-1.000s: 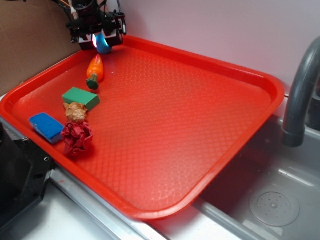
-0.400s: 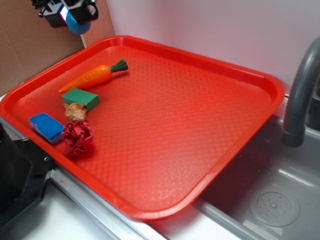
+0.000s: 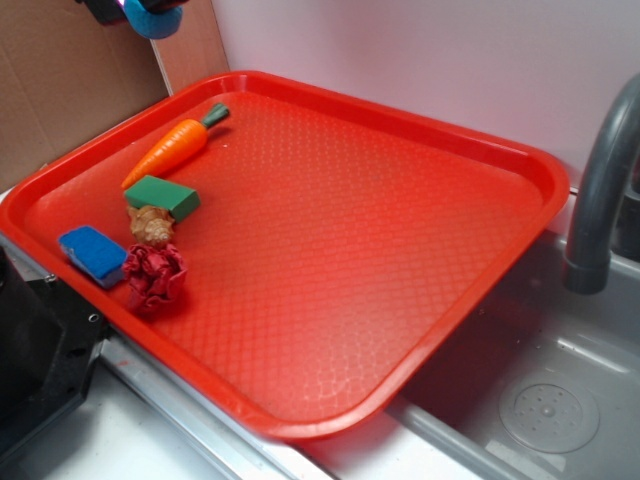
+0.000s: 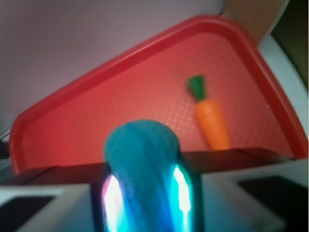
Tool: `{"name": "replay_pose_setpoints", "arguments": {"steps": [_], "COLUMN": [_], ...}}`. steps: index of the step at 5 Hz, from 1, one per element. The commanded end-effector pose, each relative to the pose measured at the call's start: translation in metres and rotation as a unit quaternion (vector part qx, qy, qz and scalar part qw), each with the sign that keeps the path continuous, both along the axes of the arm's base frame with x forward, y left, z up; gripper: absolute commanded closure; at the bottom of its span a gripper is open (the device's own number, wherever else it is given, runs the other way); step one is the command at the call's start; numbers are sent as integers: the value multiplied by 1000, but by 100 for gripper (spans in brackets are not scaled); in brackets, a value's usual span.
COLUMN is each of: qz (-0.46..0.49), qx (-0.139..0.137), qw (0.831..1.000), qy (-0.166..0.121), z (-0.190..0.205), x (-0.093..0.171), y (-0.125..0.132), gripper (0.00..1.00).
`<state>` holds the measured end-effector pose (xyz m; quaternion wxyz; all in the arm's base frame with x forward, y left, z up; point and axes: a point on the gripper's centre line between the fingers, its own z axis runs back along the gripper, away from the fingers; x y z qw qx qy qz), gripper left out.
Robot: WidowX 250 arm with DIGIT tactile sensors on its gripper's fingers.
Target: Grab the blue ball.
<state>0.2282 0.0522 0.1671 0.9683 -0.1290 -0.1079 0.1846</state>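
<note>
The blue ball [image 4: 141, 164] is sitting between the 2 fingers of the hand [image 4: 145, 193], which is clamped on it at its mid-height. In the exterior view the hand [image 3: 140, 12] is hanging at the top left corner of the picture, above and outside the far left rim of the red tray [image 3: 420, 130], with the blue ball [image 3: 152, 18] showing just below it, well clear of the tray floor.

Handling, as a judgement: the ball's knitted, bumpy skin is giving good friction, so slipping looks unlikely. It is appearing soft and light; the sides are seeming to narrow slightly where the fingers are pressing, so a firm squeeze should deform it, not damage it. The best hold is across the widest part, which is roughly where the fingers are sitting now. A grip nearer the top or bottom could let the round body squirt out.

The toy carrot [image 3: 168, 148] is lying on the tray, green tip toward the far rim. The green block [image 3: 162, 195], blue sponge [image 3: 92, 253], crumpled red item [image 3: 154, 275] and small tan object [image 3: 150, 225] are grouped near the left rim. None are touching the hand.
</note>
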Motion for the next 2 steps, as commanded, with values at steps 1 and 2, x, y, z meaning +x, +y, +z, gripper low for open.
{"name": "replay_pose_setpoints", "arguments": {"steps": [1, 2], "qz": [-39, -30], "qx": [-13, -2], "qw": [997, 997], "qy": [64, 71], "z": [23, 20], "x": [-4, -2], "y": [-9, -9], "gripper": [100, 100]}}
